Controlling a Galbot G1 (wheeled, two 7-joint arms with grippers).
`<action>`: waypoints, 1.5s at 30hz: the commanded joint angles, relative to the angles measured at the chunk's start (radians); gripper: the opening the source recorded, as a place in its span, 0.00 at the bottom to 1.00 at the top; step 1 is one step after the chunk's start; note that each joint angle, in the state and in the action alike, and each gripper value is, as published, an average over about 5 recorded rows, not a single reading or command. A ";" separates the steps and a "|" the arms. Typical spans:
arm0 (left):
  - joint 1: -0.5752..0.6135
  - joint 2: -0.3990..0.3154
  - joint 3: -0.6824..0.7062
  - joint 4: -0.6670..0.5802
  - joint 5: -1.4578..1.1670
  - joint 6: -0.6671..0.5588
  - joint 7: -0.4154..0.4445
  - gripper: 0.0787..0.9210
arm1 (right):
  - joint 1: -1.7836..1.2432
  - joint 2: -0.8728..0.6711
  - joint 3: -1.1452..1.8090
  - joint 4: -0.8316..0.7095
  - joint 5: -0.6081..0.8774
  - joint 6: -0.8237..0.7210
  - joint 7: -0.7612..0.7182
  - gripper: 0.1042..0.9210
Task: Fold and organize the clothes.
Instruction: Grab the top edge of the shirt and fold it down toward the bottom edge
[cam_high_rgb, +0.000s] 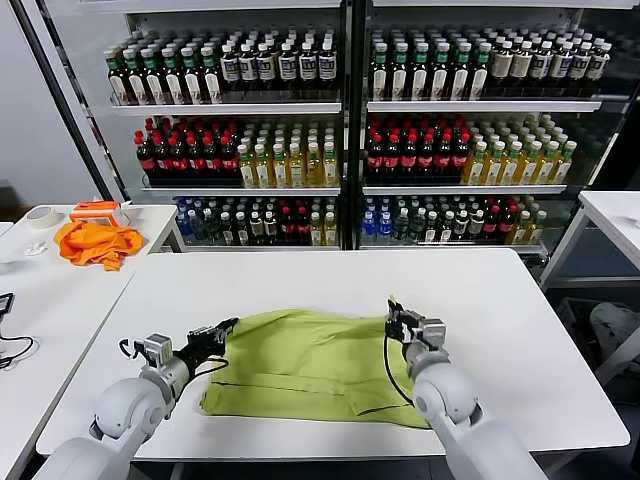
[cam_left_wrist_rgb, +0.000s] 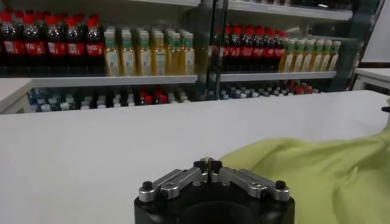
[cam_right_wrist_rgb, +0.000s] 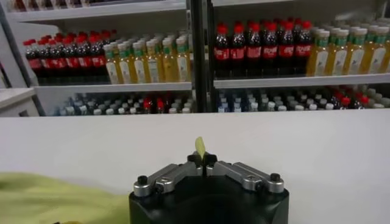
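Fabric of the lime T-shirt (cam_high_rgb: 310, 365) lies partly folded on the white table (cam_high_rgb: 520, 330), stretched between both arms. Left gripper (cam_high_rgb: 222, 329) pinches its left edge with fingers together; right gripper (cam_high_rgb: 393, 312) clamps a sliver of the right edge (cam_right_wrist_rgb: 200, 146).
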 joint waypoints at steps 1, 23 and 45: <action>0.071 0.013 -0.016 -0.064 -0.007 -0.014 0.002 0.00 | -0.116 -0.025 0.039 0.097 -0.008 0.000 -0.001 0.01; 0.177 0.045 -0.093 -0.134 -0.022 0.058 0.016 0.00 | -0.191 -0.029 0.070 0.138 -0.017 0.003 -0.010 0.01; 0.174 0.023 -0.075 -0.106 0.024 0.054 -0.049 0.00 | -0.258 -0.035 0.072 0.138 -0.099 0.053 -0.078 0.01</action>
